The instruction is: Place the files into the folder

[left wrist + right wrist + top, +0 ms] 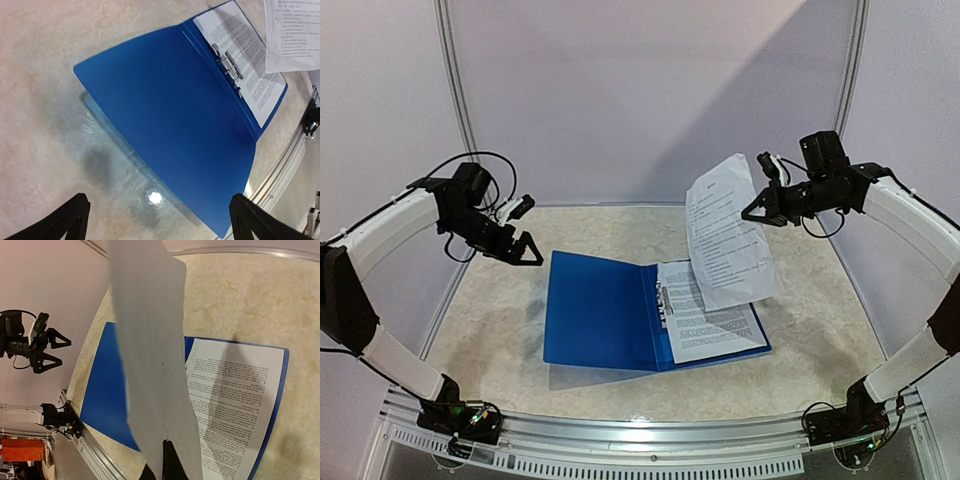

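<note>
The blue folder (600, 312) lies open on the table, with a metal clip (665, 302) at its spine and one printed sheet (705, 315) on its right half. My right gripper (757, 211) is shut on a second printed sheet (727, 235) and holds it in the air above the folder's right half. In the right wrist view that sheet (155, 365) hangs in front of the camera, pinched at the fingertips (169, 460). My left gripper (525, 251) is open and empty, hovering above the folder's left edge; the folder (170, 115) fills the left wrist view.
The marbled table top (480, 320) carries the folder. An aluminium rail (650, 430) runs along the near edge. White walls (640, 90) close in the back and sides.
</note>
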`<state>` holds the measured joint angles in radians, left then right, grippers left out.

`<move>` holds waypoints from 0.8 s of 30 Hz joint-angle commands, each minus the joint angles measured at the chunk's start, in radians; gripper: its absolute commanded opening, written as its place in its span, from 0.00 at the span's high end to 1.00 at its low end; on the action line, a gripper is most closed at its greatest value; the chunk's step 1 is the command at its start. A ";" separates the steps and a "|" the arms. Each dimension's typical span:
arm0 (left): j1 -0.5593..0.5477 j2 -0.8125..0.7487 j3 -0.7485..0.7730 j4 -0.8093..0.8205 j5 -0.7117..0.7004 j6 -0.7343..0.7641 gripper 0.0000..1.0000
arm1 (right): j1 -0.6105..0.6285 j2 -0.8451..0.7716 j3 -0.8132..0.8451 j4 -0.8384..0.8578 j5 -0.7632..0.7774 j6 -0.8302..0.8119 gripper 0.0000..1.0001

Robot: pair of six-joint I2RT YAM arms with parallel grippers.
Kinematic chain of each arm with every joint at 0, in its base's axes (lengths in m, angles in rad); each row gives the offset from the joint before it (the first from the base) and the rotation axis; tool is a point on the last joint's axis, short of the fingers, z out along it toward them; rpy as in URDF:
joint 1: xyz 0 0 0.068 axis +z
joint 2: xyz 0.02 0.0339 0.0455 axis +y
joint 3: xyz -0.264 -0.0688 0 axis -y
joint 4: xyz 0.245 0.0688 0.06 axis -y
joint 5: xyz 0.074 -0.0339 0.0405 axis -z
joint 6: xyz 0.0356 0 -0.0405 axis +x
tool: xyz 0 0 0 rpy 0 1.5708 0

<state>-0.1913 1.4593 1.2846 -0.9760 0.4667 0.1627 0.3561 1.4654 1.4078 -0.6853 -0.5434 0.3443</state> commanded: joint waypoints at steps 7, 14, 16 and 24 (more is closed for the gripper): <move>0.000 0.124 -0.150 0.198 0.147 -0.214 0.03 | -0.110 0.173 -0.063 0.000 -0.314 0.033 1.00; 0.000 0.179 -0.174 0.233 0.162 -0.237 0.05 | -0.169 0.311 -0.036 -0.072 -0.369 -0.048 1.00; 0.000 0.187 -0.173 0.233 0.161 -0.240 0.05 | -0.183 0.356 -0.022 -0.104 -0.369 -0.073 1.00; 0.001 0.211 -0.198 0.254 0.182 -0.239 0.08 | -0.195 0.536 0.026 -0.142 -0.387 -0.151 1.00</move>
<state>-0.1917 1.6447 1.1072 -0.7498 0.6243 -0.0711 0.1627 1.9408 1.3983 -0.7876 -0.9051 0.2501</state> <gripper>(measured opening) 0.933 0.004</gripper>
